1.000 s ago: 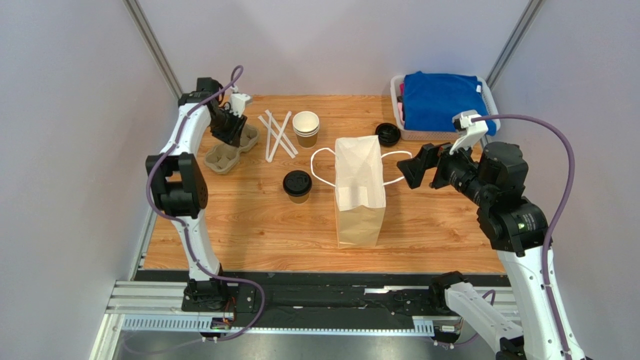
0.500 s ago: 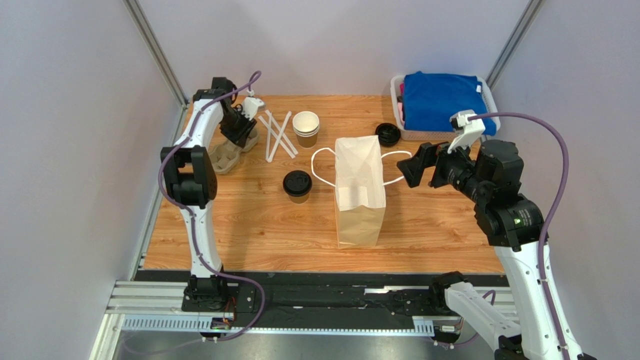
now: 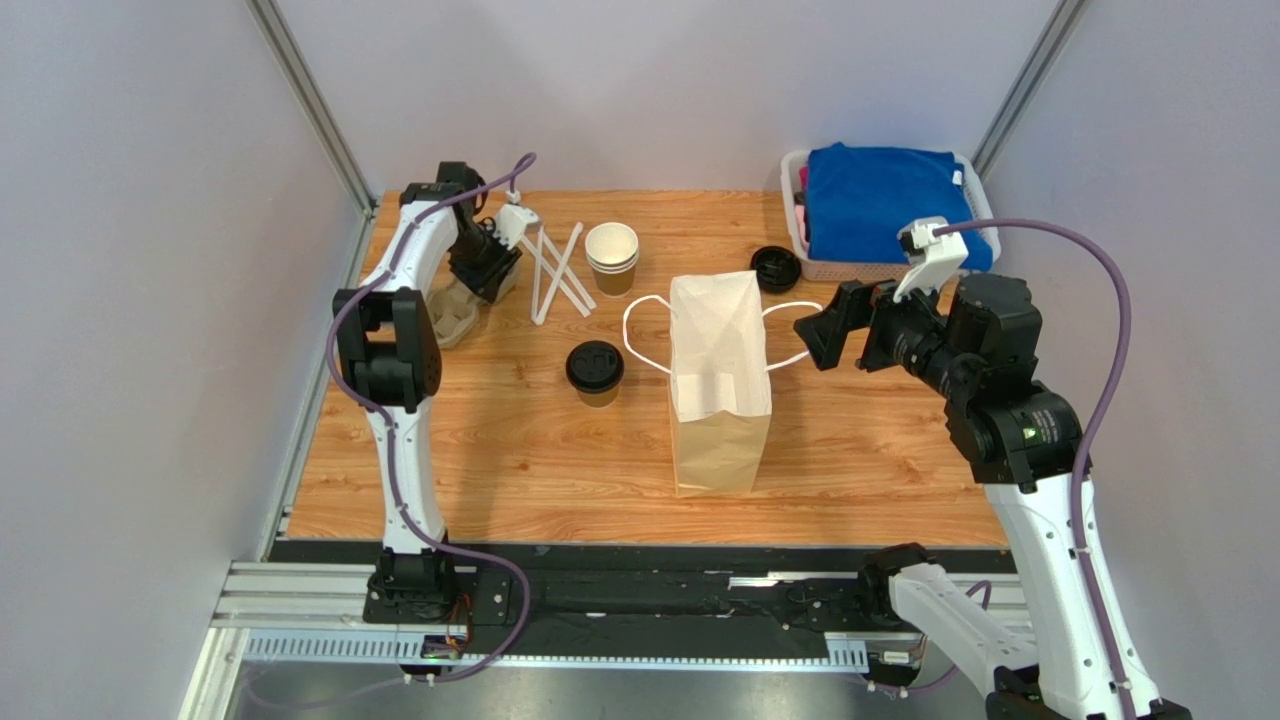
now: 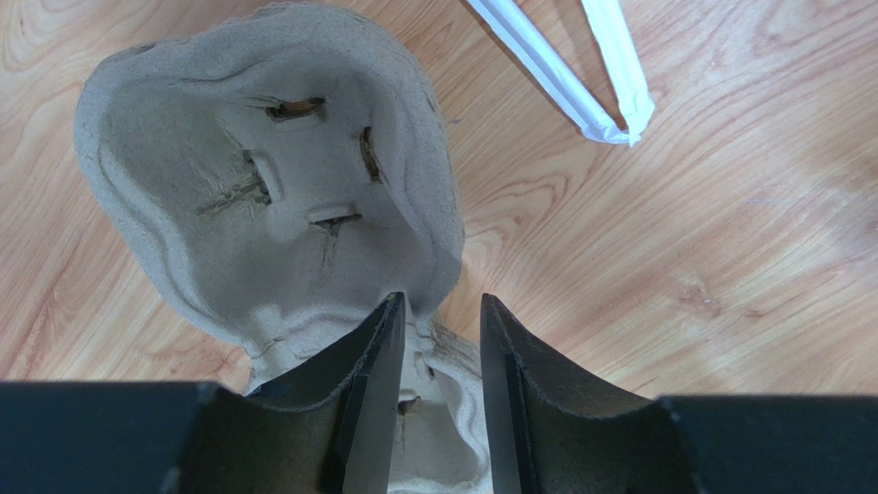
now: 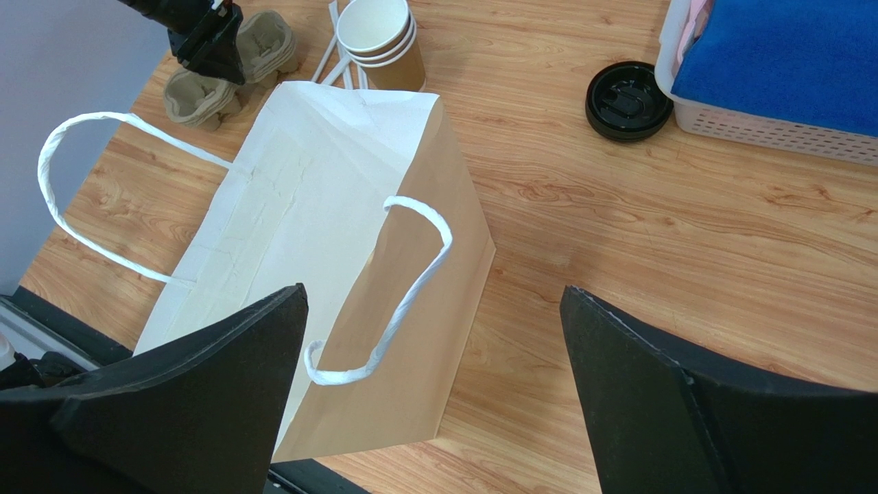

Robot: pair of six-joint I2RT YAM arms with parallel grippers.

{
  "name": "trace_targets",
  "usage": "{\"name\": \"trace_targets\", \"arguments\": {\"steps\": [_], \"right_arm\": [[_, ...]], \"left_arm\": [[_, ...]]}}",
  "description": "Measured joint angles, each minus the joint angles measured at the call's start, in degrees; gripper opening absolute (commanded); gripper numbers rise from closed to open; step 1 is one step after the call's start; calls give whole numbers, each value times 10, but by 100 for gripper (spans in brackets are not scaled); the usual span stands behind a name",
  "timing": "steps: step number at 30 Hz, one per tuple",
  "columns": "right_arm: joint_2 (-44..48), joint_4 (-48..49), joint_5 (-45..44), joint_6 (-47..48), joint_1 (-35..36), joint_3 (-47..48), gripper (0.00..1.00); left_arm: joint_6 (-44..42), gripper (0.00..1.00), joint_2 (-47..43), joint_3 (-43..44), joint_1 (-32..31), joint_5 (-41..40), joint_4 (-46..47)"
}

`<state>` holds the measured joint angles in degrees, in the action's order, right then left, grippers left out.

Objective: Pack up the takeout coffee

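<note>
The takeout coffee (image 3: 595,371), a small brown cup under a black lid, stands upright on the wood just left of the paper bag (image 3: 718,383). The bag stands open-topped with white handles out to both sides; in the right wrist view the bag (image 5: 309,206) fills the left half and hides the coffee. My left gripper (image 3: 484,267) is at the far left, well behind the coffee. Its jaws are partly open, closing on the middle ridge of a grey pulp cup carrier (image 4: 258,185). My right gripper (image 3: 842,338) hovers wide open just right of the bag, holding nothing.
A stack of lidless brown cups (image 3: 612,255) and wrapped straws (image 3: 556,270) lie behind the coffee. A loose black lid (image 3: 775,269) sits behind the bag. A white basket (image 5: 763,129) with blue cloth occupies the far right corner.
The left arm has swung its elbow toward the back and turned the gripper on the carrier, which shifted slightly. The right arm, bag and coffee stayed put.
</note>
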<state>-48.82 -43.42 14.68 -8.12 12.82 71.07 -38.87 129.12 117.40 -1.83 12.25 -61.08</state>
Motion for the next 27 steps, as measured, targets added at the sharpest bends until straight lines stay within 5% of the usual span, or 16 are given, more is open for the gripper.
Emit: {"name": "trace_targets", "arguments": {"steps": [8, 12, 20, 27], "right_arm": [[-4, 0, 4, -5, -5, 0, 99], [-5, 0, 5, -9, -6, 0, 99], [-6, 0, 14, -11, -6, 0, 99], [-6, 0, 24, -11, -6, 0, 99]], "left_arm": [[-6, 19, 12, 13, 0, -3, -1], [-9, 0, 12, 13, 0, -1, -2], [-5, 0, -5, -4, 0, -11, 13], [22, 0, -114, -99, 0, -53, 78]]}}
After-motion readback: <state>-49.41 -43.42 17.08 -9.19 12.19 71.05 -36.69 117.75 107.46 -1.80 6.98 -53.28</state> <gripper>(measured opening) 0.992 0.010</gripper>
